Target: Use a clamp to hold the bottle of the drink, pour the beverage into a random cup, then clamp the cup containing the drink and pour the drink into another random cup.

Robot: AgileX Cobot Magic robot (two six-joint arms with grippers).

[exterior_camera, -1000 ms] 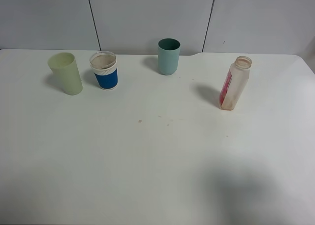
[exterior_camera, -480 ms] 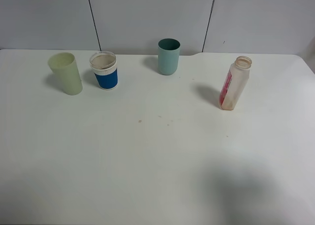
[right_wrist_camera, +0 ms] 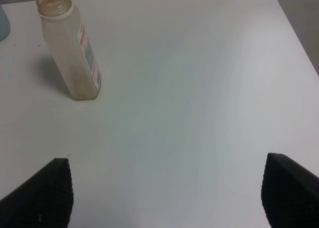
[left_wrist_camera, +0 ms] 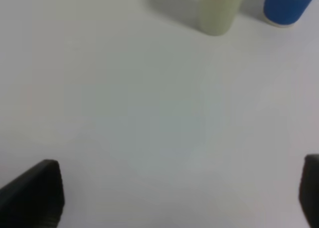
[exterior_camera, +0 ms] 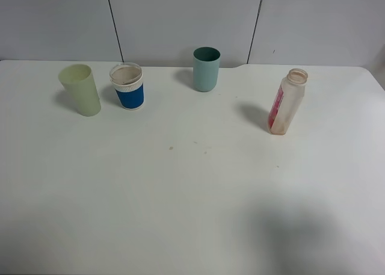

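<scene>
The bottle (exterior_camera: 287,103) stands capless and upright at the table's right, its pink-red label facing left. In the right wrist view the bottle (right_wrist_camera: 70,53) has a thin brownish trace of the beverage (right_wrist_camera: 85,91) at its base. My right gripper (right_wrist_camera: 164,195) is open and empty, well short of the bottle. At the far left stands the pale yellow-green cup (exterior_camera: 80,89), with the blue-and-white cup (exterior_camera: 127,86) next to it. My left gripper (left_wrist_camera: 172,198) is open over bare table, short of the pale cup (left_wrist_camera: 219,11) and the blue cup (left_wrist_camera: 289,6). Neither gripper shows in the exterior high view.
A darker teal tumbler (exterior_camera: 206,69) stands at the back centre. The white table (exterior_camera: 192,185) carries a few small brown specks near its middle. Its right edge (right_wrist_camera: 294,33) runs well clear of the bottle's side. A grey panelled wall rises behind.
</scene>
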